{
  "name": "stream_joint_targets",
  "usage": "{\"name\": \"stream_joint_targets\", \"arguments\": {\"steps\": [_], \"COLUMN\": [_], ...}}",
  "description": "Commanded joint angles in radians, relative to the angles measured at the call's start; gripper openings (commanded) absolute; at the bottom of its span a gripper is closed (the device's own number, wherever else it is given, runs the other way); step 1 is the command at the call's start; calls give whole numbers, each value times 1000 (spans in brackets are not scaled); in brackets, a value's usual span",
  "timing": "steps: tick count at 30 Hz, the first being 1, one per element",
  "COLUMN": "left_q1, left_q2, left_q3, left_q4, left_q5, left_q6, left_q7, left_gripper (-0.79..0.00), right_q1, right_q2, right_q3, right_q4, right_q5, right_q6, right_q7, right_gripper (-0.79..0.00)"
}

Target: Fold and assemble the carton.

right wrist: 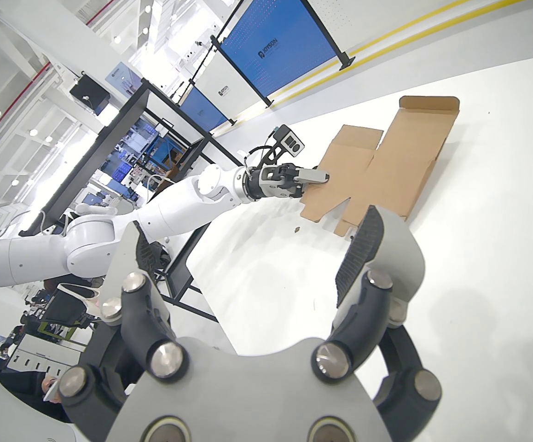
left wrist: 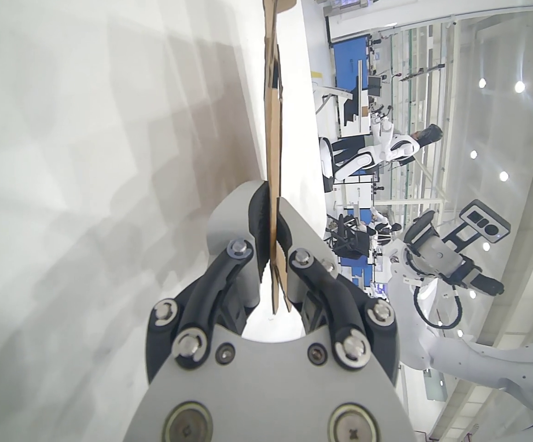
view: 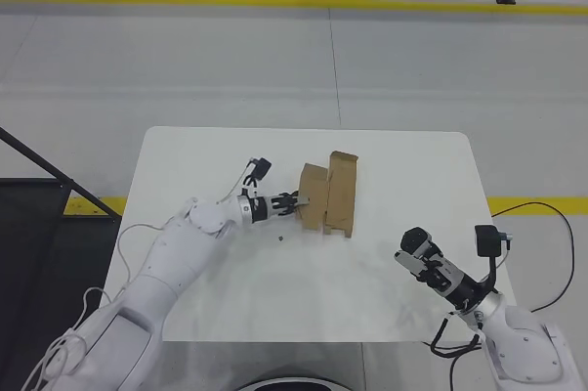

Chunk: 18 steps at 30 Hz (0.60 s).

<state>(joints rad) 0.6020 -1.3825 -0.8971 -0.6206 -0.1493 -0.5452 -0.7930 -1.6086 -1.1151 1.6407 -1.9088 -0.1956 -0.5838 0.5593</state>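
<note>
A flat, unfolded brown carton (view: 331,194) is held up over the middle of the white table (view: 226,283), its flaps spread. My left gripper (view: 296,203) is shut on the carton's edge nearest the left arm. Seen edge-on in the left wrist view, the cardboard sheet (left wrist: 273,140) runs between the two black pads (left wrist: 258,213), pinched at my left gripper (left wrist: 273,227). The right wrist view has the carton (right wrist: 381,163) held up off the table with the left gripper (right wrist: 321,178) clamped on one panel. My right gripper (view: 418,256) hovers open, away from the carton, over the table's right side; its fingers (right wrist: 363,250) stand wide apart.
A small dark speck (view: 279,237) lies on the table close to the carton. The table's near edge (view: 304,340) is in front of both arms. Black framing (right wrist: 156,140) and blue partition boards stand off the table's left side.
</note>
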Motion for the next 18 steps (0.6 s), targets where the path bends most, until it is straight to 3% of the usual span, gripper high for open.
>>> {"name": "stream_joint_targets", "arguments": {"steps": [1, 9, 18], "left_q1": [4, 34, 124], "left_q2": [0, 16, 59], "left_q3": [-6, -43, -124], "left_q4": [2, -17, -133], "left_q5": [-5, -12, -19], "left_q6": [-34, -164, -269], "left_q7": [4, 9, 6], "left_gripper": [-785, -785, -785], "right_q1": [-1, 51, 149], "right_q2": [0, -1, -5], "right_q3": [-10, -73, -175], "right_q4": [-10, 16, 83], "right_q5": [-19, 64, 191], "right_q6": [15, 115, 169], "right_q7": [-3, 36, 120], "right_gripper": [0, 0, 0]}}
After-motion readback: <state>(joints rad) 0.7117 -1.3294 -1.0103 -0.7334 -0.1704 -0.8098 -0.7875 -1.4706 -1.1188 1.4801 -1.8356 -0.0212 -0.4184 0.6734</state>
